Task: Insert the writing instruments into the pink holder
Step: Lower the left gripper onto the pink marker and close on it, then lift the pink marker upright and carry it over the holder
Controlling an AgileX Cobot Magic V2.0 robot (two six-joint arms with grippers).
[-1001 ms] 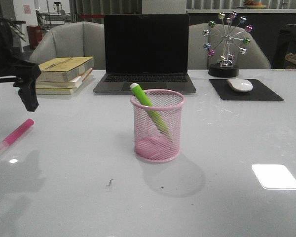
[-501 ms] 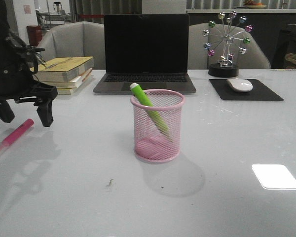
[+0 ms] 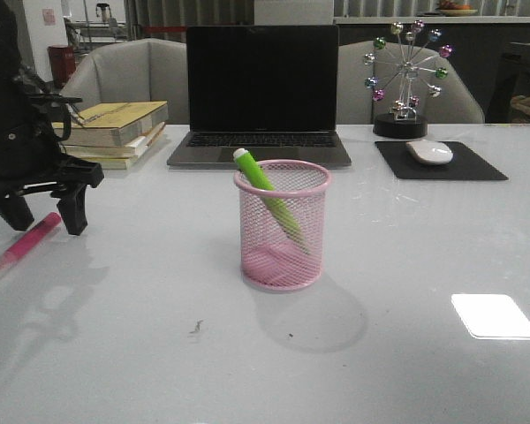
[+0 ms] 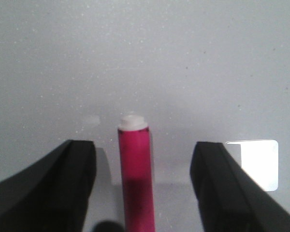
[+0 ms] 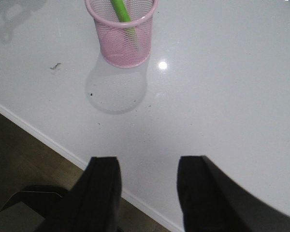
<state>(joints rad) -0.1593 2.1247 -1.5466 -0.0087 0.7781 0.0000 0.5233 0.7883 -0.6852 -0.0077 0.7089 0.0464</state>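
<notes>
The pink marker (image 3: pixel 24 245) lies on the counter (image 3: pixel 406 265) at far left, well apart from the pink cup (image 3: pixel 282 225), where the green marker (image 3: pixel 267 198) is already leaned. The left end effector (image 3: pixel 44 215) is held spread astride it, tilted downward. It should be centred, lowered, then closed squarely mid-barrel. The right end effector (image 5: pixel 147 191) is held open, empty.

Two highlighters: one green (image 3: pixel 267 199), one magenta (image 3: pixel 31 240). One pink mesh holder (image 3: pixel 283 225). One laptop (image 3: pixel 261 93). One mouse (image 3: pixel 429 152). Three stacked books (image 3: pixel 115 132).
</notes>
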